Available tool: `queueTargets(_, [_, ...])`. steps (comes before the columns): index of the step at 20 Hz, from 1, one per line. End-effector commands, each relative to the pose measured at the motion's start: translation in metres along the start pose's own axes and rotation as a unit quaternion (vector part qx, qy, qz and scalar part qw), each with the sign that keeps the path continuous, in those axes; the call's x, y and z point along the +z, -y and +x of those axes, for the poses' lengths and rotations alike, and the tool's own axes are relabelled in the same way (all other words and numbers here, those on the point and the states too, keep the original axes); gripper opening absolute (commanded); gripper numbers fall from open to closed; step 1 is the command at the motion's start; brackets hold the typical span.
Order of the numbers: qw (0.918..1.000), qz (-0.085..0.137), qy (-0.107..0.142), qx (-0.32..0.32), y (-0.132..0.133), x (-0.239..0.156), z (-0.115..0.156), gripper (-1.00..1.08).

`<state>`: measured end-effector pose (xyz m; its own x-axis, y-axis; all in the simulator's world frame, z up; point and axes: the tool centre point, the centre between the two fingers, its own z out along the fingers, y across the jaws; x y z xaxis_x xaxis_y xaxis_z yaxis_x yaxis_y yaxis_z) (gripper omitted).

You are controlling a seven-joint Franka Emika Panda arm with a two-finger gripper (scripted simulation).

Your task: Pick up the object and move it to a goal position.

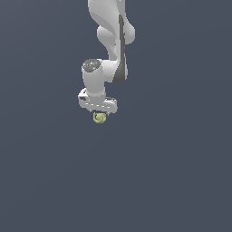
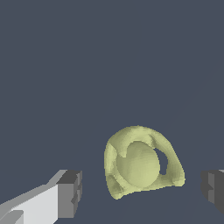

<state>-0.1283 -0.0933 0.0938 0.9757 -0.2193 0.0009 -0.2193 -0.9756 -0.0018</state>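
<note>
The object (image 1: 99,118) is a tiny yellow-green lumpy roundish thing lying on the dark grey floor. In the exterior view it peeks out just below the white gripper (image 1: 99,112), whose fingers are hidden behind the hand. In the wrist view the object (image 2: 141,165) looks like a hollow shell around a ball. It sits between the two dark fingertips (image 2: 70,193), with a clear gap on each side. The gripper (image 2: 142,190) is open and touches nothing.
The plain dark grey floor (image 1: 181,181) fills both views. The white arm (image 1: 113,41) rises from the gripper to the top edge of the exterior view. No other objects or goal marker show.
</note>
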Motion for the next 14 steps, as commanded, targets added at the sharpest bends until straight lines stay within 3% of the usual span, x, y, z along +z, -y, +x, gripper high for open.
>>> queueTargets(1, [1.0000, -0.001, 0.000, 0.003, -0.004, 0.002, -0.005, 1.00])
queueTargets(14, [1.0000, -0.001, 0.001, 0.004, -0.005, 0.026, -0.007, 1.00])
